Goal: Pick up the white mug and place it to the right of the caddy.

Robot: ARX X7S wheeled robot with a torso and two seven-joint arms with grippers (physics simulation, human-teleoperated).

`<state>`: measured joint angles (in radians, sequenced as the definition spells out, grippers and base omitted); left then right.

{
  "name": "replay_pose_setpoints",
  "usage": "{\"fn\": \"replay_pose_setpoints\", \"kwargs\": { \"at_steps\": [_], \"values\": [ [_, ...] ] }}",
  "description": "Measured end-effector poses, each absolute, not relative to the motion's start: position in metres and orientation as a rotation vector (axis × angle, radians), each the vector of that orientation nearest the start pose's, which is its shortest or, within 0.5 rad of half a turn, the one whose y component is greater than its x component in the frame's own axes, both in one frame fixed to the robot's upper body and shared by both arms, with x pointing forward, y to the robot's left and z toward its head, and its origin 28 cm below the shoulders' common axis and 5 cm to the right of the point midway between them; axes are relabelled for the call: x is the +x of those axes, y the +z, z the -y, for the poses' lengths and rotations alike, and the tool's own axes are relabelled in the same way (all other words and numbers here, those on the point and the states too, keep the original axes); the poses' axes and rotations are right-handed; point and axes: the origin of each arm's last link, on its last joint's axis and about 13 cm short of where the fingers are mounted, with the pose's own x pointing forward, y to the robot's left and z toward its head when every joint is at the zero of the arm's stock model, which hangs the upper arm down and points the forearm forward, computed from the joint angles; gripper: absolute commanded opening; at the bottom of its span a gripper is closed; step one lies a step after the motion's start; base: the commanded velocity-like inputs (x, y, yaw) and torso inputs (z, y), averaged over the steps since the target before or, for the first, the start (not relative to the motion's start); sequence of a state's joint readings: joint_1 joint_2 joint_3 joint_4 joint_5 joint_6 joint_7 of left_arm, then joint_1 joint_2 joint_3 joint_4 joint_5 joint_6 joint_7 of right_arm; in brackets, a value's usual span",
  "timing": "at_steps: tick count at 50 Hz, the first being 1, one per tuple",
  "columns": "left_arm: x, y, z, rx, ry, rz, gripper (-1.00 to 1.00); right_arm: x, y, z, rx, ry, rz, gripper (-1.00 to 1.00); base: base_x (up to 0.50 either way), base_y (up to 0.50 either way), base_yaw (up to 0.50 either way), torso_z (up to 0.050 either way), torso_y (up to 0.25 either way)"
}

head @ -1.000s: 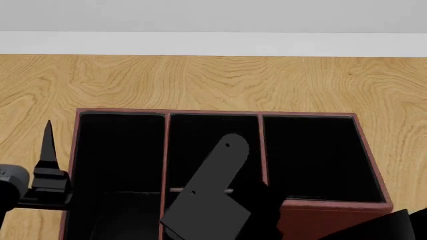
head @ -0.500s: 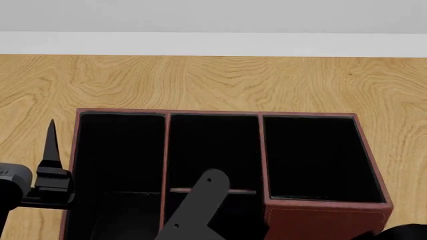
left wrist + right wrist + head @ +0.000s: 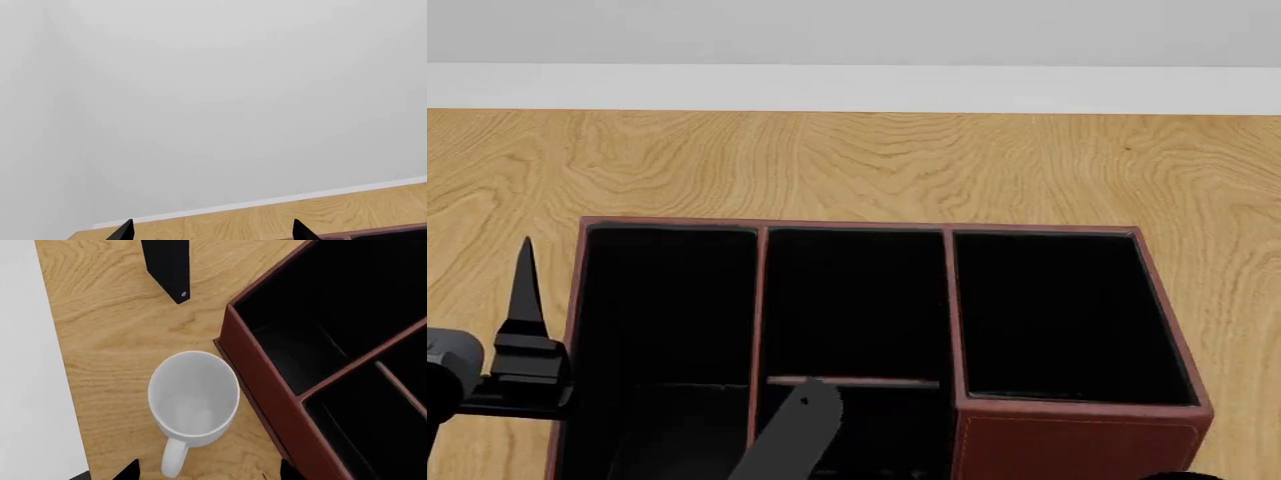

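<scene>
Mug [image 3: 193, 399] shows only to the right wrist, beside the caddy [image 3: 267, 390].

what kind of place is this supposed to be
Probably a simulated desk or tabletop, not a real room: a plain wood-grain table against a blank white wall, holding only a compartmented caddy and a white mug.

One white mug [image 3: 193, 397], upright on the wooden table [image 3: 854, 165], just beside the caddy [image 3: 1081, 440] wall. One caddy, dark red-brown. Three black-lined compartments visible along the caddy's far side, further sections nearer, count unclear. One table. One pale wall [image 3: 233, 100] beyond the caddy.
</scene>
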<state>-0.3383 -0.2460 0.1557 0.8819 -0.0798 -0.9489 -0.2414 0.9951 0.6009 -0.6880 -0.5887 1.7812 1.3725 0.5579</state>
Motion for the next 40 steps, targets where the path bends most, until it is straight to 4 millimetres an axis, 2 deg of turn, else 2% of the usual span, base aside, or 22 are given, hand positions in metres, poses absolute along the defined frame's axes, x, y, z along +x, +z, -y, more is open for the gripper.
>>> {"fn": "replay_pose_setpoints", "kwargs": {
  "at_steps": [40],
  "values": [
    [0.207, 0.188, -0.213, 0.204, 0.066, 0.272, 1.00, 0.201, 0.167, 0.058, -0.465, 1.070, -0.702, 1.00, 0.00, 0.00, 0.00, 0.000, 0.000]
  ]
}}
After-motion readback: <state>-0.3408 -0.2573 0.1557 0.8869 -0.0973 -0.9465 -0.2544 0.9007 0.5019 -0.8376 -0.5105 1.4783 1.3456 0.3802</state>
